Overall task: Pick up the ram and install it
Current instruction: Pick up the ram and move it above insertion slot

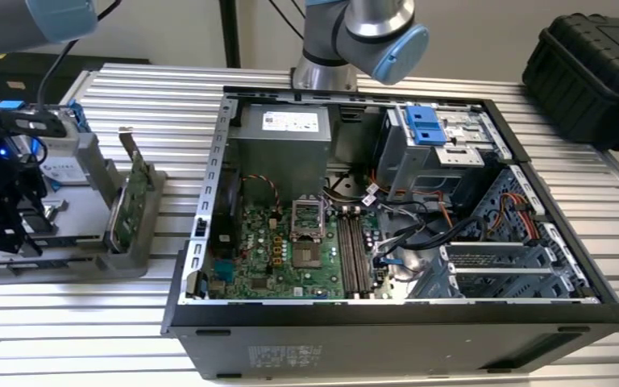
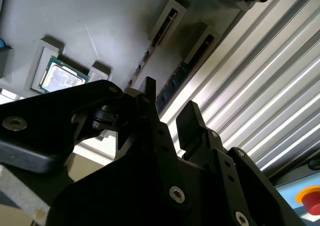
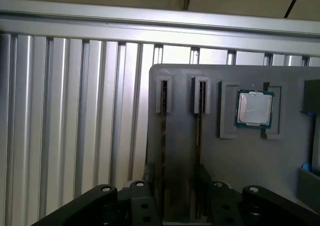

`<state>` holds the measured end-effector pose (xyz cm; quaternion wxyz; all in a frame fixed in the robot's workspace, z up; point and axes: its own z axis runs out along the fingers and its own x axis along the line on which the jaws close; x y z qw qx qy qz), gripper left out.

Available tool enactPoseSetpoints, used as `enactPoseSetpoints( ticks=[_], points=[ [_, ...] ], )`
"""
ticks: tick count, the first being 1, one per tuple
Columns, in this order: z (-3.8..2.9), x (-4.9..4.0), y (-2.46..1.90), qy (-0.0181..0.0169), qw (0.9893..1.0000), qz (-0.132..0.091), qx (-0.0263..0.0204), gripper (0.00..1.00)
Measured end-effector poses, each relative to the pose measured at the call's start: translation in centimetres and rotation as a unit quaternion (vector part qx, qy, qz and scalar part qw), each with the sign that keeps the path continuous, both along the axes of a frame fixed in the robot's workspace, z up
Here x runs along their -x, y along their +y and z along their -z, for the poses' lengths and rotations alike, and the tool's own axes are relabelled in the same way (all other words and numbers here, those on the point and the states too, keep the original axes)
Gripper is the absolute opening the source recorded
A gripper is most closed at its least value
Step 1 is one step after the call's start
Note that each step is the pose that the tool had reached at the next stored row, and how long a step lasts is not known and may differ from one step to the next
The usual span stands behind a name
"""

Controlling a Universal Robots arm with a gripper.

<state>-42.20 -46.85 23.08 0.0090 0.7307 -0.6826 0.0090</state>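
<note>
Hovering over tray (image 3: 180,93), 9 o'clock of case (image 1: 396,339), gripper (image 3: 177,188) stood wide, empty; pick step: grasp needed jaws straddling ram (image 2: 172,86).

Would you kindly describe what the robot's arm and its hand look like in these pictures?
In the exterior view the arm is built of silver-grey tubular segments with rounded light-blue joint caps. In both wrist views the hand is matte black, with two flat, angular linkage fingers joined at pivots and dotted with silvery screw heads.
</note>
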Motion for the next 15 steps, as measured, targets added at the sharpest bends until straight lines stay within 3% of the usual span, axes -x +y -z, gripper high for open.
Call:
enactPoseSetpoints(
  ticks=[15],
  points=[
    [0.66,0.0,0.0,0.0,1.0,0.0,0.0002,1.0]
  ],
)
